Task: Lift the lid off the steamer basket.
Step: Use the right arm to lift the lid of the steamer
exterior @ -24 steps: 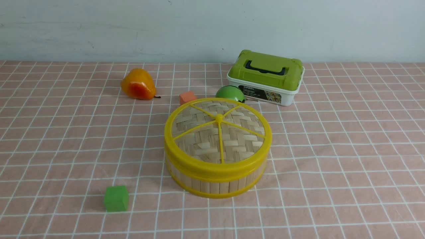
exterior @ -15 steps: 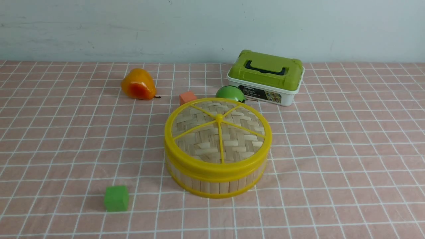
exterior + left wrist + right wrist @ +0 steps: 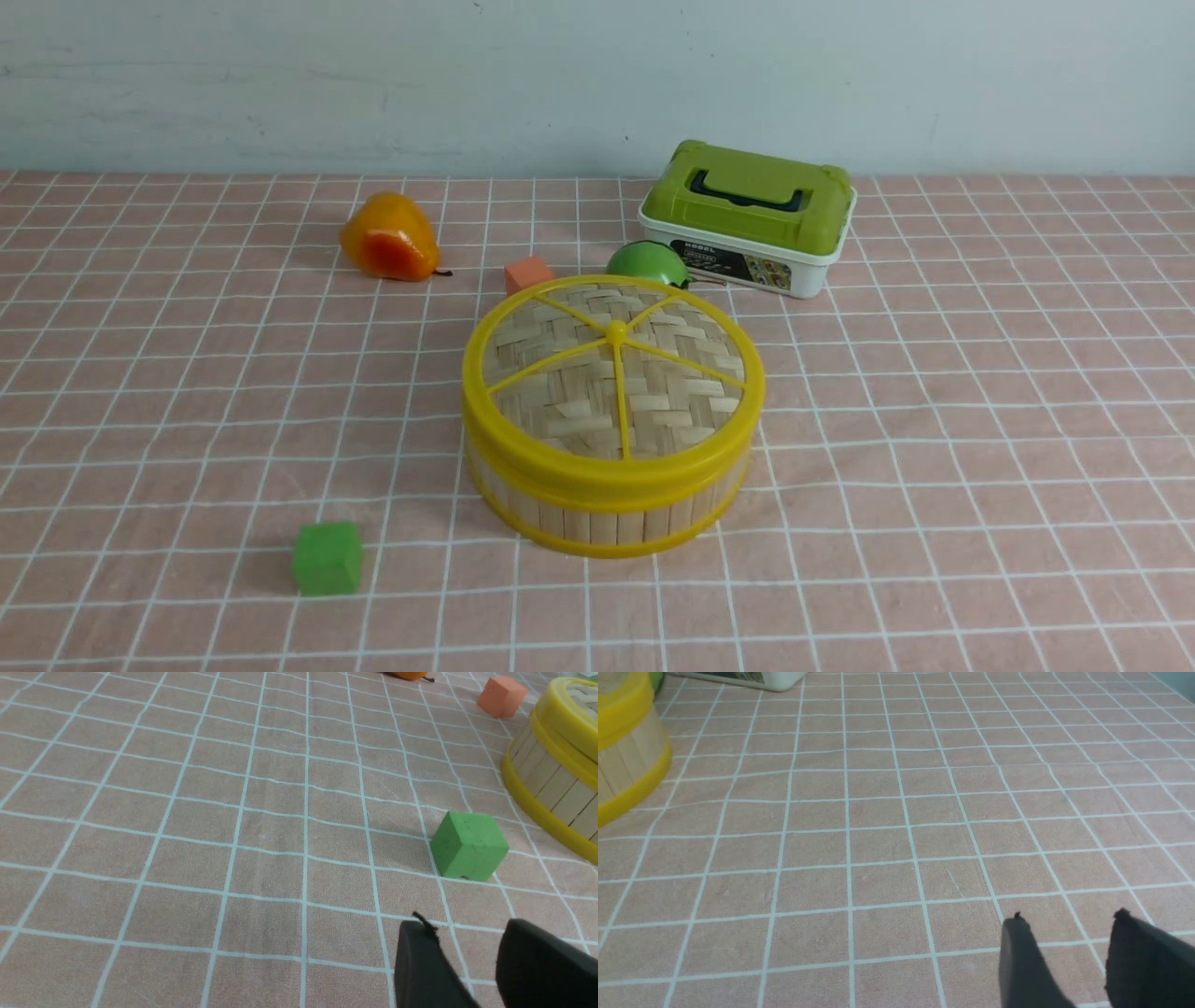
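lid [image 3: 612, 369] seated on basket [image 3: 607, 513], centre of bench [image 3: 980, 420] | left gripper [image 3: 467, 933], right gripper [image 3: 1069, 924]: both parted, empty | lid ahead between them, neither clearly nearer

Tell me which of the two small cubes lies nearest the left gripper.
The green cube, just ahead of the left gripper. The orange cube lies far beyond it, near the steamer basket.

Pink checked tablecloth [image 3: 934, 420] meets a pale grey wall [image 3: 597, 84].
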